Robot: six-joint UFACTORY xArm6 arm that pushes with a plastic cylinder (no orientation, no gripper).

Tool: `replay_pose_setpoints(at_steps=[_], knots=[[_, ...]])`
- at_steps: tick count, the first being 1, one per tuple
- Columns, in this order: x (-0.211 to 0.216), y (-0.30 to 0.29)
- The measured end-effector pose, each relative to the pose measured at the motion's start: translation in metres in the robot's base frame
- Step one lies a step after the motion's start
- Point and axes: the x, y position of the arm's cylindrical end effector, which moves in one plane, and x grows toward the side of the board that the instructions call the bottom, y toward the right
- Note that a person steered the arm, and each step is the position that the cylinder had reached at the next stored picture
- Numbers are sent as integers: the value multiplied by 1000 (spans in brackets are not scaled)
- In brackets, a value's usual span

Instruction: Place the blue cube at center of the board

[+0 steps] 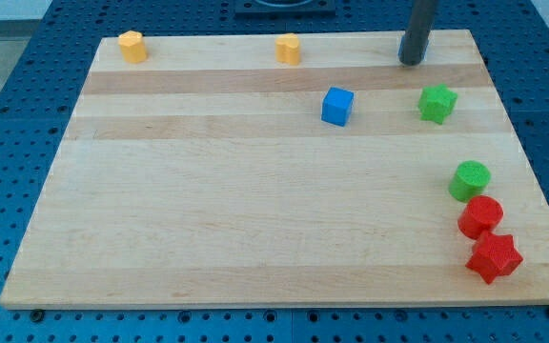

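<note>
The blue cube [337,106] sits on the wooden board [255,210] in the upper right part, above and right of the board's middle. My tip [411,61] stands near the board's top edge, up and to the right of the blue cube, with a clear gap between them. A green star-shaped block [437,103] lies to the right of the blue cube, below my tip.
Two orange blocks sit along the top edge, one at the left [132,46] and one near the middle [288,49]. At the right edge stand a green cylinder [470,180], a red cylinder [480,217] and a red star-shaped block [494,257].
</note>
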Motion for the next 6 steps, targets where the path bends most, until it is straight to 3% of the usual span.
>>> replay_pose_setpoints(at_steps=[6], knots=[[117, -145]])
